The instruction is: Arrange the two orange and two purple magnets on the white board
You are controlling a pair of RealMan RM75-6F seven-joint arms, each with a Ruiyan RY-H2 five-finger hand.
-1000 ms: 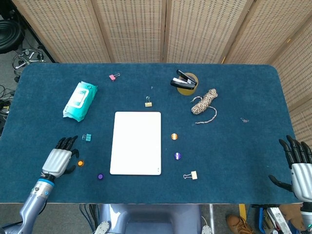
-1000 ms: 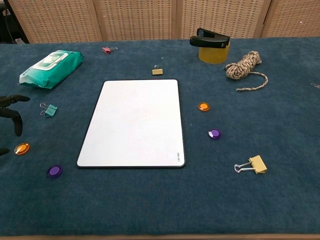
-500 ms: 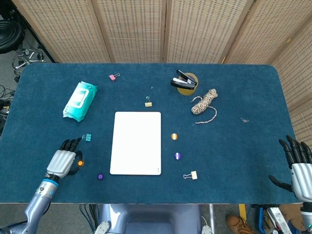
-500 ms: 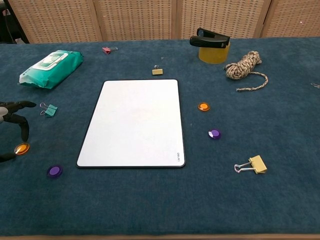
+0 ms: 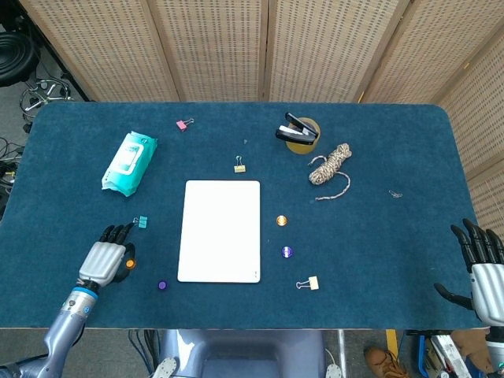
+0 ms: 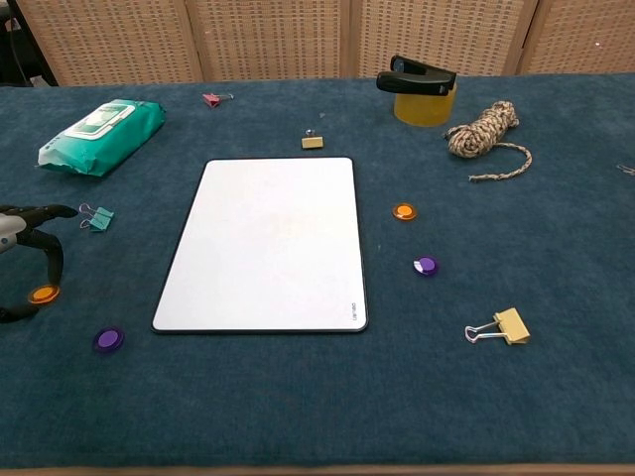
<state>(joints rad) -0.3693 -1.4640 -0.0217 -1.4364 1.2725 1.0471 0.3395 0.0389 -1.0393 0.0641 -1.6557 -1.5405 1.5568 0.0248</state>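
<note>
White board (image 5: 220,231), a smooth rounded-corner rectangle with a thin dark rim, lying flat mid-surface on blue felt-like cloth (image 5: 378,157). Four glossy round magnets, none on the board: orange magnet (image 6: 404,211) and purple magnet (image 6: 425,266) just off its right edge; left orange magnet (image 6: 43,294) and left purple magnet (image 6: 109,339) off its lower left corner. Left hand (image 5: 103,258), metallic back with black fingers, lowered over the left orange magnet, dark fingers (image 6: 50,253) arched around it in the chest view; contact unclear, no grip visible. Right hand (image 5: 482,268) at the surface's far right edge, fingers spread, holding nothing. Teal binder clip (image 6: 97,216) just beyond the left hand; beige binder clip (image 6: 504,326) with wire handles below the right-hand magnets; small tan binder clip (image 6: 313,141) above the board; pink binder clip (image 6: 212,98) farther back. Soft green wet-wipes pack (image 6: 100,135) back left; black stapler (image 6: 421,71) resting atop a yellow tape roll (image 6: 424,105); coiled twine bundle (image 6: 484,131) beside it.
</note>
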